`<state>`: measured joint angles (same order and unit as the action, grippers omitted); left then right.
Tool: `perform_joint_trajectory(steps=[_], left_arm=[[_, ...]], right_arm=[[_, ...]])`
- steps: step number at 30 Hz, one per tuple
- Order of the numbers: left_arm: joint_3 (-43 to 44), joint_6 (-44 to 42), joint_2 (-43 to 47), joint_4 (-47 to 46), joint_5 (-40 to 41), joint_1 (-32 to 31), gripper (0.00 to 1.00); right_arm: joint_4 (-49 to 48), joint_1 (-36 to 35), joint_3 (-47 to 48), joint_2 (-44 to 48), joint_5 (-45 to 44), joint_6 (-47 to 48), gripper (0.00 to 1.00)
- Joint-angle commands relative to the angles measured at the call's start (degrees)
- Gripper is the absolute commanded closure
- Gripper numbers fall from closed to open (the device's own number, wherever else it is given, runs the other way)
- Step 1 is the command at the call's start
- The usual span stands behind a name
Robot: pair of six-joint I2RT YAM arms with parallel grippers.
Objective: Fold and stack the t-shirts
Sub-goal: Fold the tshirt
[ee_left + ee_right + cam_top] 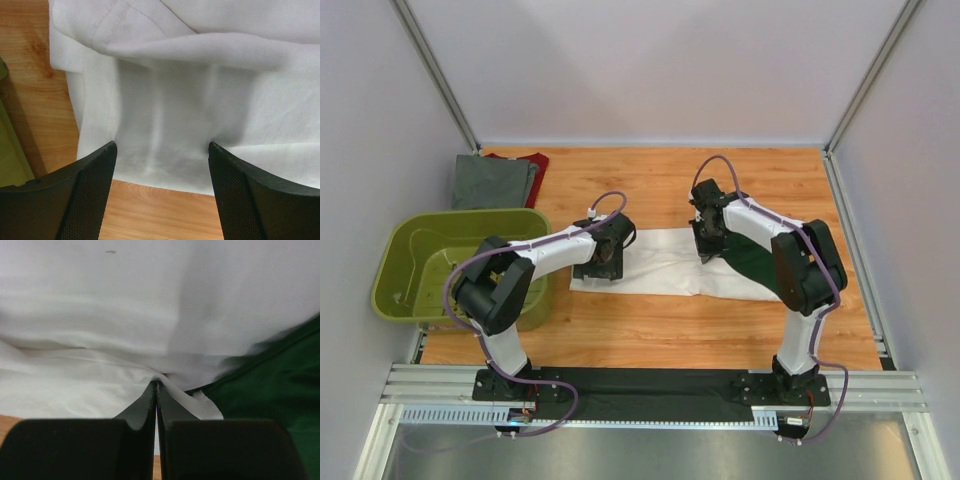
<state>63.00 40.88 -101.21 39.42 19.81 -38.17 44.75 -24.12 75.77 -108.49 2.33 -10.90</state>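
Note:
The white t-shirt [660,265] with a dark green shoulder part [752,262] lies flat across the middle of the table. My left gripper [600,262] is open over its left hem; in the left wrist view the fingers [95,190] straddle the white cloth's edge [165,135]. My right gripper [708,245] is shut, pinching a fold of the white cloth [100,375] beside the green part [270,400]. The folded grey t-shirt [492,182] lies on the dark red t-shirt [536,162] at the back left.
An olive-green plastic basket [405,265] stands at the left edge, close to my left arm. White walls enclose the table on three sides. A metal rail [650,390] runs along the near edge.

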Motion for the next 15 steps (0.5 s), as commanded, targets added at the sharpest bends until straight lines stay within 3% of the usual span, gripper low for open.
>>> perform_joint_trajectory(steps=[1,10,15], left_arm=[[-2.36,-0.80,-4.17,7.95,2.07,0.20,0.19],[-1.92,-1.07,-4.70,8.31,2.25,0.20,0.19],[0.62,-1.77,-4.18,11.19,3.12,0.20,0.20]], right_arm=[[-2.04,1.35,2.62,-2.68,-6.72,-2.81,1.00],[-2.65,2.94,3.42,-6.56,-6.37,-8.18,1.00],[-0.46,2.94,5.44,-5.07,-0.51,-5.90,0.96]])
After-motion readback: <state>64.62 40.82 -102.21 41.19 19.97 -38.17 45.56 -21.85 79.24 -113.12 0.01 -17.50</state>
